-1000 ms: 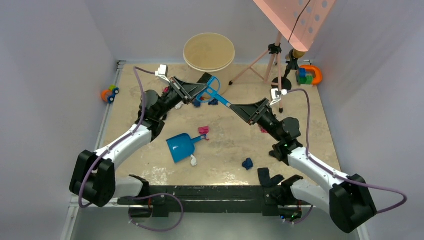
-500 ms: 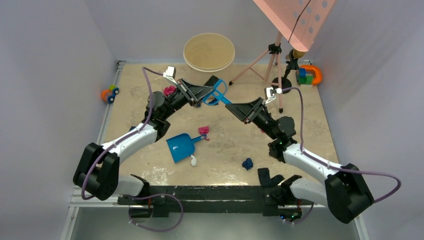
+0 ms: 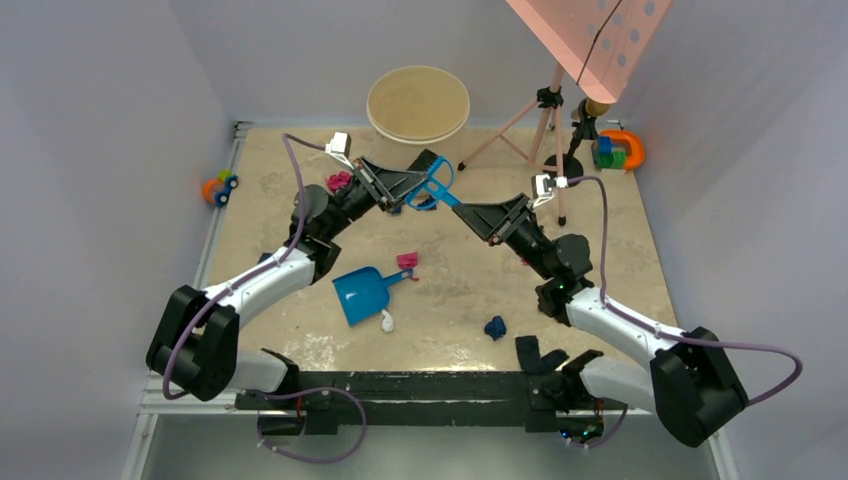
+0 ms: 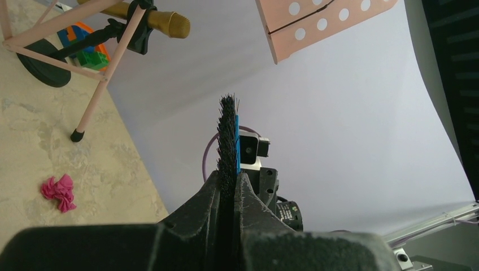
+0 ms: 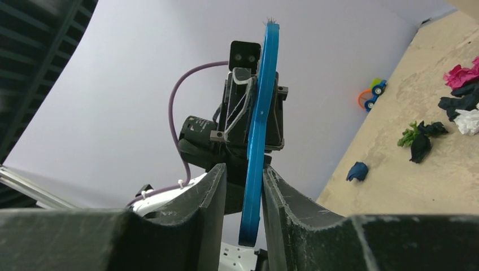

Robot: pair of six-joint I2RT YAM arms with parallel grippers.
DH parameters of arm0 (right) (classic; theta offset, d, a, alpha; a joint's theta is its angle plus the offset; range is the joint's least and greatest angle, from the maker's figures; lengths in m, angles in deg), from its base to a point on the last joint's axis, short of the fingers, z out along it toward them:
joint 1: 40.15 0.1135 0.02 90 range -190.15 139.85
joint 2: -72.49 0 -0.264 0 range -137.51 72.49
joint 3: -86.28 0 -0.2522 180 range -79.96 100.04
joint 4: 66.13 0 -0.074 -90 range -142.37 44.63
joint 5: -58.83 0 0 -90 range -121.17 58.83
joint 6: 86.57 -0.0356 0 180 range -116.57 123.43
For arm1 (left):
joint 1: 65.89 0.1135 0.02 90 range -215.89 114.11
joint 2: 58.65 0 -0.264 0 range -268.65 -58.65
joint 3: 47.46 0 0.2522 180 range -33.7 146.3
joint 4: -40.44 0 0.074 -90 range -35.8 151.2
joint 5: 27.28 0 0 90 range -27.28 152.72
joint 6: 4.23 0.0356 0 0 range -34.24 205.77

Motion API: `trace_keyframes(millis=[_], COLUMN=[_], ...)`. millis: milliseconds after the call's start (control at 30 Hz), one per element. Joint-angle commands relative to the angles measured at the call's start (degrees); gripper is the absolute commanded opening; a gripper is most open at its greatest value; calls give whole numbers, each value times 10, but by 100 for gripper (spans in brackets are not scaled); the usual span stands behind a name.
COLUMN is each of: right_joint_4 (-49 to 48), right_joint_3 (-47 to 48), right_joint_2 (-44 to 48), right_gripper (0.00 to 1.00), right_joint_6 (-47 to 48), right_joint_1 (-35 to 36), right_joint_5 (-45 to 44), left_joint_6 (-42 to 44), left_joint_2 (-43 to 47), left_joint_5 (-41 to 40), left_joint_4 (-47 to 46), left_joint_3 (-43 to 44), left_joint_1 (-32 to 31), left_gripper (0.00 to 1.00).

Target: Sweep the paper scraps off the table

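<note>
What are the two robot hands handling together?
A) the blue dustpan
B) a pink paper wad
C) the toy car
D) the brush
D: the left gripper pinches the brush by its black bristles and the right gripper is closing around its blue handle, while the dustpan lies free on the table.

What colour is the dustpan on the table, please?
Blue; the dustpan shows best in the top external view.

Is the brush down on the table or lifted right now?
Lifted: the brush is in the air, left hand clamping its bristles, right hand closing around its blue handle.
</note>
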Motion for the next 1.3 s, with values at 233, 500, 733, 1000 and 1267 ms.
trace_keyframes(millis=[233, 500, 733, 1000, 1267], right_joint_4=[39, 358, 742, 995, 1104], right_joint_3=[7, 20, 102, 216, 277], right_joint_2=[35, 154, 252, 172, 67], right_gripper=[0, 0, 0, 0, 0], right_joint_6=[15, 76, 163, 158, 171], right_joint_1=[2, 2, 1, 2, 2], right_joint_5=[-40, -137, -344, -478, -519], left_joint_6=[21, 252, 321, 197, -16], left_joint_2=[19, 175, 186, 183, 125], left_joint_5=[5, -107, -250, -311, -243], left_joint_4=[-53, 455, 795, 920, 951], left_joint_3=[-12, 83, 173, 91, 63], left_joint_1=[-2, 9, 12, 50, 3], left_gripper=[16, 100, 100, 92, 92])
